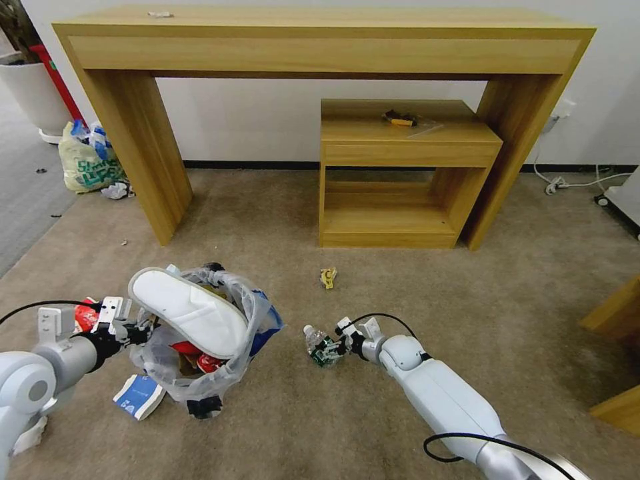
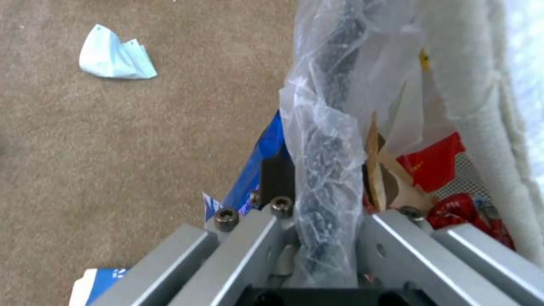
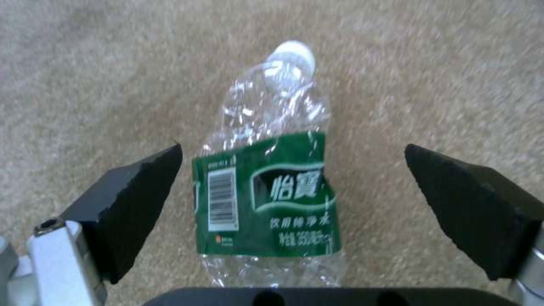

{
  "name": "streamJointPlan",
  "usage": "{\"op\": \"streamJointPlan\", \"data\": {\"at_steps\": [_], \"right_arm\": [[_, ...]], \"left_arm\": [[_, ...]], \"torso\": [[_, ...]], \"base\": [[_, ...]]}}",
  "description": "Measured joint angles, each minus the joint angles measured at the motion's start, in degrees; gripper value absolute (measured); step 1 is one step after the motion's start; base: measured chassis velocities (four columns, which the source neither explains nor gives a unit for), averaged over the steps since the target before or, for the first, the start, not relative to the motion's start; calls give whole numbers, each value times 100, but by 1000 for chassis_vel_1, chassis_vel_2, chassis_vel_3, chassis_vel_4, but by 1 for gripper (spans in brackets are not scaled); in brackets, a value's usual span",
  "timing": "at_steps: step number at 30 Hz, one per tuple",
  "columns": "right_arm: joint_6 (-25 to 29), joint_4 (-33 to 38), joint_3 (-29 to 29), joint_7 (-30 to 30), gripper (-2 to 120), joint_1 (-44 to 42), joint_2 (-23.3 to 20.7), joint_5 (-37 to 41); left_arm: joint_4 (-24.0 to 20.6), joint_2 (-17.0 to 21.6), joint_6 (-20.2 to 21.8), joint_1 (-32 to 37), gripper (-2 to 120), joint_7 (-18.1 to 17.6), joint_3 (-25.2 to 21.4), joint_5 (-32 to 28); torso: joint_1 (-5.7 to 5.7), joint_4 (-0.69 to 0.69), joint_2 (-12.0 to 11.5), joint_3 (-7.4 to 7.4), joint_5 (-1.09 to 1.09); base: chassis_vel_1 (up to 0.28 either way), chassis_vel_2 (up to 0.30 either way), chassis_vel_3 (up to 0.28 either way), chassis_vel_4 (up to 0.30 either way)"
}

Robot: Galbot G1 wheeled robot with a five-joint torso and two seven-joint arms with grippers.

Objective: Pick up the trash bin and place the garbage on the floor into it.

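A: Right gripper [image 3: 292, 187] status?

B: Jaws spread wide, either side of the bottle [image 3: 272, 187], not touching it. Bottle lies flat on the carpet [image 3: 85, 85], lower centre of the head view, well apart from the bin.

A: Left gripper [image 2: 323, 238]?

B: Jaws clenched on the rim of the trash bin [image 1: 200, 333], pinching black rim and clear liner together. Bin sits lower left in the head view, tilted, mouth toward the camera, already holding a white slipper [image 1: 190, 310], red wrappers and cardboard.

A: How will the bottle handle?

B: My read: empty, crushed thin plastic, so very light, soft and springy, slick where it's bare. It'll buckle under the pads. Best hold is across the green label band [image 3: 266, 191], mid-body, where it's widest and least slippery.

A: Orientation?

B: In the right wrist view the long axis runs bottom to top of frame, white cap [image 3: 292, 53] at the top, pointing away from the wrist. Axis is crosswise to the closing line, so the jaws are squared up to the body.

A: Other litter?

B: Blue-and-white carton [image 1: 139, 395] just beside the bin, a yellow scrap [image 1: 328, 277] mid-frame on the carpet, tissue [image 2: 113, 55] upper left in the left wrist view.
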Motion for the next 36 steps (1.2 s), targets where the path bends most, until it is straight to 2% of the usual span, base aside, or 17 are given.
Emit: {"op": "streamJointPlan", "data": {"at_steps": [14,16,18,21,22,25,26,29,30,36], "right_arm": [[45,-796,47,18,98,224,447,-147],[122,-990,84,38,89,270,541,-224],[126,-1020,94,50,87,279,560,-230],[134,-1110,105,66,70,288,588,-249],[134,-1110,105,66,70,288,588,-249],[160,-1186,131,94,56,281,618,-253],[160,-1186,131,94,56,281,618,-253],[209,-1205,153,124,42,261,626,-247],[209,-1205,153,124,42,261,626,-247],[231,-1028,186,236,18,160,574,-226]], "left_arm": [[-85,-12,0,34,0,-60,-16,-147],[-112,-13,0,43,0,-55,-23,-149],[-122,-13,0,48,0,-54,-23,-149],[-153,-7,0,51,0,-47,-24,-154],[-153,-7,0,51,0,-47,-24,-154],[-170,8,0,40,0,-42,-24,-163],[-170,8,0,40,0,-42,-24,-163],[-181,11,0,40,0,-37,-24,-166],[-181,11,0,40,0,-37,-24,-166],[-197,6,0,43,0,-32,-24,-166]], "torso": [[0,2,0,0,1],[0,1,0,0,0],[0,1,0,0,1],[0,2,0,0,1],[0,2,0,0,1],[0,1,0,0,1],[0,1,0,0,1],[0,2,0,0,1],[0,2,0,0,1],[0,1,1,0,1]], "base": [[0,0,0,0],[0,0,0,0],[0,0,0,0],[0,0,0,0],[0,0,0,0],[0,0,0,0],[0,0,0,0],[0,0,0,0],[0,0,0,0],[0,0,0,0]]}}
